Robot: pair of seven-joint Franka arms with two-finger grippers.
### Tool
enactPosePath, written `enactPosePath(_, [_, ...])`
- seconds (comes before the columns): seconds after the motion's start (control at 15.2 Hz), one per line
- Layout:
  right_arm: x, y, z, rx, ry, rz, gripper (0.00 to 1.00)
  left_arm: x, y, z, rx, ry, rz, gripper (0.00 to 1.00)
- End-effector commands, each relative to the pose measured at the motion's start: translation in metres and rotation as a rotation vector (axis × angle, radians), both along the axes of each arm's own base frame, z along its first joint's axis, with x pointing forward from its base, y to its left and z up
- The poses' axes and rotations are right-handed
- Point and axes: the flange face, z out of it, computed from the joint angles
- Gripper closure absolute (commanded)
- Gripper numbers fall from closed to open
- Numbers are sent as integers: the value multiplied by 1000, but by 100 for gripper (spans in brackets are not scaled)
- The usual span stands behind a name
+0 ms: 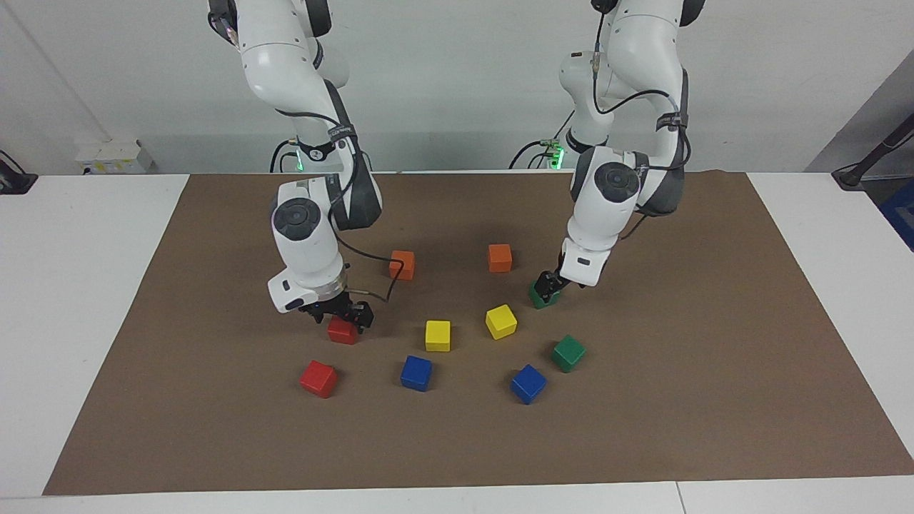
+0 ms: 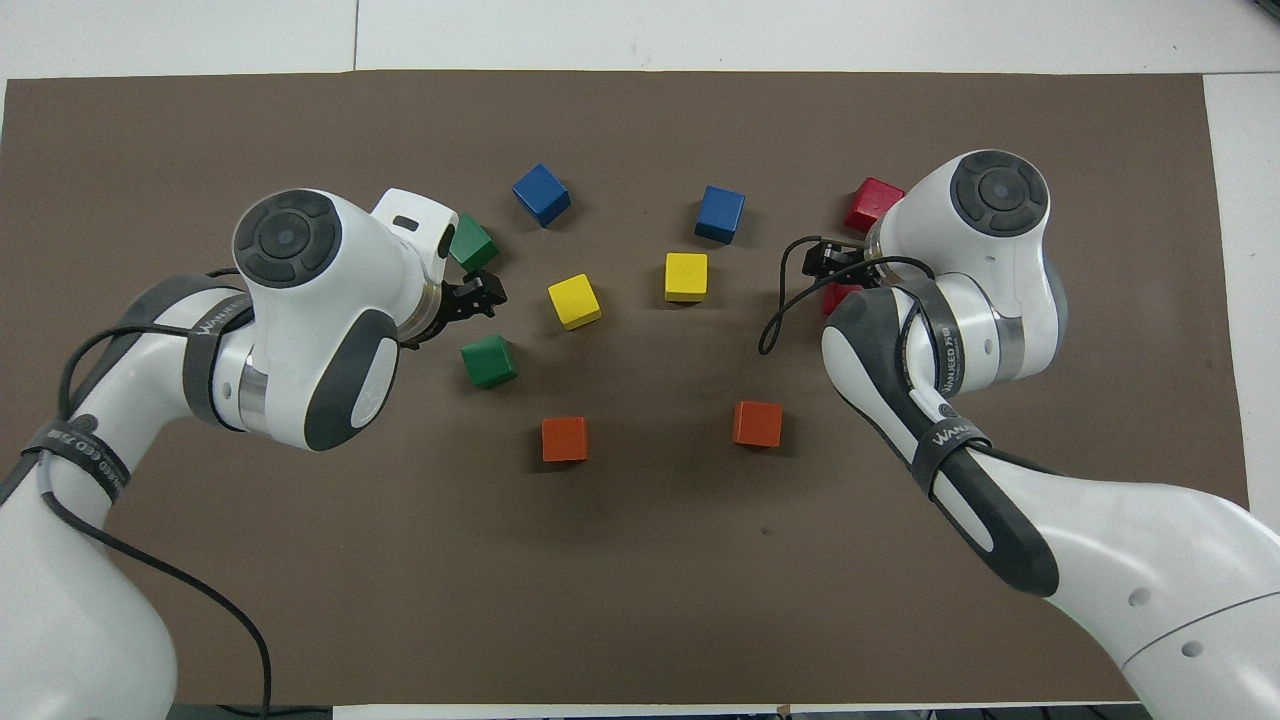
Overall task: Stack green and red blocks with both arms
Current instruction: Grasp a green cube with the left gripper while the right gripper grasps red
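Two green cubes and two red cubes lie on the brown mat. My left gripper [image 1: 548, 284] [image 2: 487, 295] hangs open just over the green cube [image 1: 537, 297] [image 2: 488, 361] nearer to the robots, not around it. The second green cube [image 1: 568, 353] [image 2: 470, 243] lies farther out. My right gripper [image 1: 343, 316] [image 2: 822, 262] is open, its fingers spread just above a red cube [image 1: 343, 333] [image 2: 838, 298] that rests on the mat. The second red cube [image 1: 318, 378] [image 2: 873, 203] lies farther out, partly hidden by the right arm from overhead.
Two orange cubes [image 1: 402, 265] [image 1: 500, 258] lie nearer to the robots. Two yellow cubes [image 1: 438, 335] [image 1: 500, 321] sit mid-mat between the grippers. Two blue cubes [image 1: 416, 373] [image 1: 528, 383] lie farther out. The mat [image 1: 714, 400] covers most of the white table.
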Motion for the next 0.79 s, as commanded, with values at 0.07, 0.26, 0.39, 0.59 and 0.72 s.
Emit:
enactPosePath(0.07, [-6, 12, -9, -2, 4, 26, 0, -6, -4, -2, 0, -15, 4, 0])
enactPosePath(0.26, [-5, 8, -11, -4, 4, 52, 0, -17, -13, -12, 3, -9, -15, 0])
enactPosePath(0.39, [-6, 9, -13, -5, 7, 53, 3, -21, -17, -18, 0, -15, -1, 0])
enactPosePath(0.59, [-3, 4, -14, -4, -5, 62, 12, -26, -22, -22, 0, -15, 12, 0])
enactPosePath(0.72, [-4, 2, -18, -2, -11, 56, 18, -27, -21, -23, 6, -4, 48, 54])
